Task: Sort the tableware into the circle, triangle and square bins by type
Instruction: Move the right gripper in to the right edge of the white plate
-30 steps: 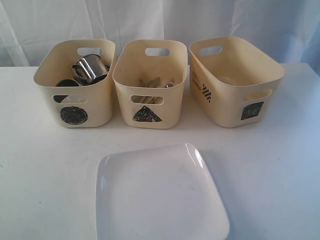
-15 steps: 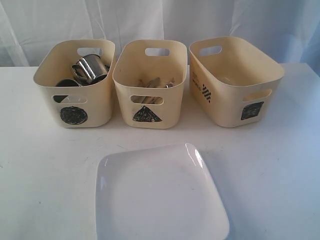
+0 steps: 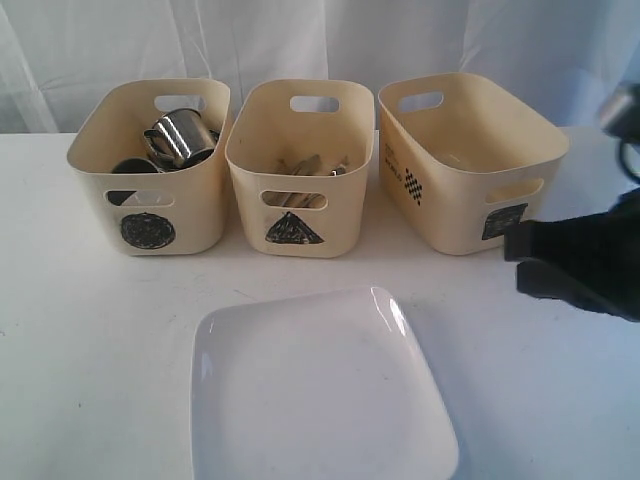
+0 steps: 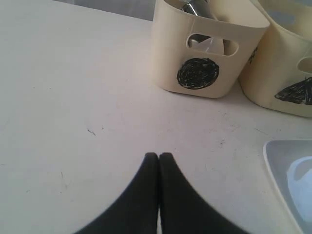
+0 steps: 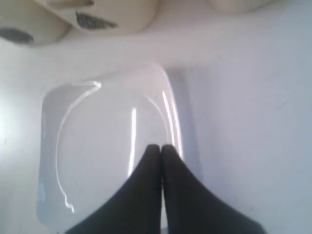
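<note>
Left gripper: fingers pressed together, holding nothing, facing the bare table in front of the circle bin. Circle bin: cream tub, far left of the row, black scribbled circle on its front; a steel mug lies tilted inside with other dark round pieces that cannot be made out. Triangle bin: cream tub, middle, touching or just beside the first, black scribbled triangle; holds cutlery, wood and steel ends showing. White plate: square with rounded corners, lying flat on the table in front of the bins, the one piece not yet sorted. Judged stiff, glossy and slippery, perhaps breakable; with no handle, it is best taken at the raised rim along its right edge, and it may slide rather than lift. Square bin: cream tub, far right, turned slightly, black scribbled square; its side carries a small checkered mark and faint print too small to read. Right gripper: fingers shut, empty, in the air to the right of the plate; they must part before any grasp.
</note>
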{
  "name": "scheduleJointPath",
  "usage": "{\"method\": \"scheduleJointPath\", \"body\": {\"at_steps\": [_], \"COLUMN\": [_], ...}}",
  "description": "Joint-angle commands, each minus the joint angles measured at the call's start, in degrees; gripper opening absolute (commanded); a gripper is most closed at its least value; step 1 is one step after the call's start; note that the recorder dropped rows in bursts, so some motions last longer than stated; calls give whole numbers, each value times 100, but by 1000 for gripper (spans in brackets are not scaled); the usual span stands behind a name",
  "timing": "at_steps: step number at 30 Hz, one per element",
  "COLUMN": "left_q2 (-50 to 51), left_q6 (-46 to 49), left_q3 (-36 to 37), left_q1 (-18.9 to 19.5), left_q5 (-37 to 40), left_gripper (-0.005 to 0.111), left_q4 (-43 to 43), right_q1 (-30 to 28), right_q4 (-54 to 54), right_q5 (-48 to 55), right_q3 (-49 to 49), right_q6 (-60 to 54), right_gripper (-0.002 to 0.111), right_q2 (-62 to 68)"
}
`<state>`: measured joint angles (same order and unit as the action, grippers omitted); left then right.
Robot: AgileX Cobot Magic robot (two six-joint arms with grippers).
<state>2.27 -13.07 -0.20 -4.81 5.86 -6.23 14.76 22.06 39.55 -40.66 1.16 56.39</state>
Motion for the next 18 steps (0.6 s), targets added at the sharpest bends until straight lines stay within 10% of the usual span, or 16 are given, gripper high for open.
{"method": "scheduleJointPath", "body": {"at_steps": [1,13,18], "left_q2": [-30,-30,-30], "left_q6": [-19,-8,-8], "left_q3": [20,20,20], "left_q1": [10,10,10], "left_q5": [25,25,25], "left_gripper": [0,0,0], "left_q4": [-54,-53,-53], "right_q1": [1,1,1], "right_q4": [238,363,848], "right_q5": [-4,404,662], "right_q3": [-294,-537,-537], "right_q6": [-1158,-1800,-1951], "right_gripper": [0,54,58], "right_q2": [1047,2750,3265]}}
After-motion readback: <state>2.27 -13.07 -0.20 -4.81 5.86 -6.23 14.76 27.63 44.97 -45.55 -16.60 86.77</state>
